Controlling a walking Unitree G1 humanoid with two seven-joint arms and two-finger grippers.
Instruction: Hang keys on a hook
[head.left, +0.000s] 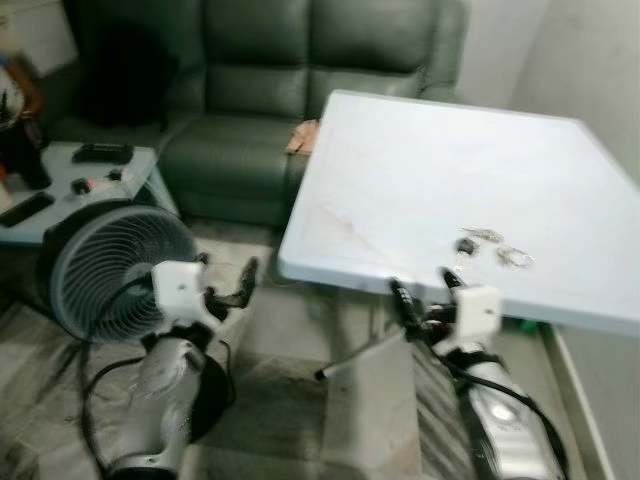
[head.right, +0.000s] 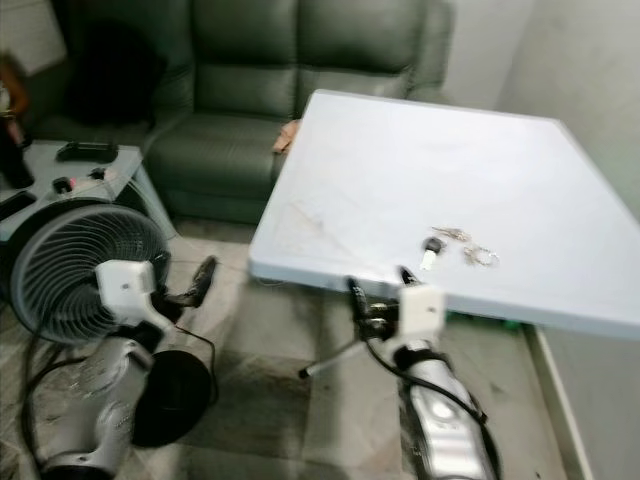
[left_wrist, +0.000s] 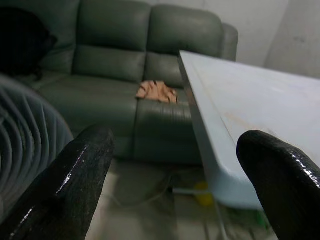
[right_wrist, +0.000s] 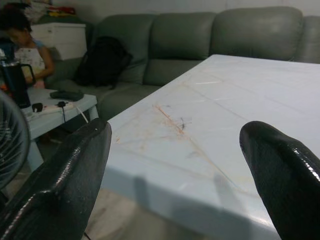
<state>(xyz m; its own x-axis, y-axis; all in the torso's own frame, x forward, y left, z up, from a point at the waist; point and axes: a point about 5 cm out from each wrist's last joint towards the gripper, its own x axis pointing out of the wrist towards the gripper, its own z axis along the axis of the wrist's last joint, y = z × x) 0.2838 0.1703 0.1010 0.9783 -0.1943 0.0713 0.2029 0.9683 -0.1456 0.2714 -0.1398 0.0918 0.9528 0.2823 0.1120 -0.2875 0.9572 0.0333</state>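
A white table (head.left: 420, 170) is seen ahead, and the keys (head.left: 487, 247) are seen lying flat on its top near the front edge, toward the front right corner, with a black-headed key beside the metal rings. The right gripper (head.left: 428, 290) is held at the table's front edge, just short of the keys and not touching them, with its fingers (right_wrist: 280, 175) spread wide. The left gripper (head.left: 228, 285) is held off the table's left side, just to the right of a round floor fan (head.left: 115, 265), with its fingers (left_wrist: 75, 185) likewise spread wide and nothing between them. A green sofa (head.left: 290, 90) is seen behind the table, and an orange cloth (left_wrist: 156, 91) rests on its seat near the table's far left corner.
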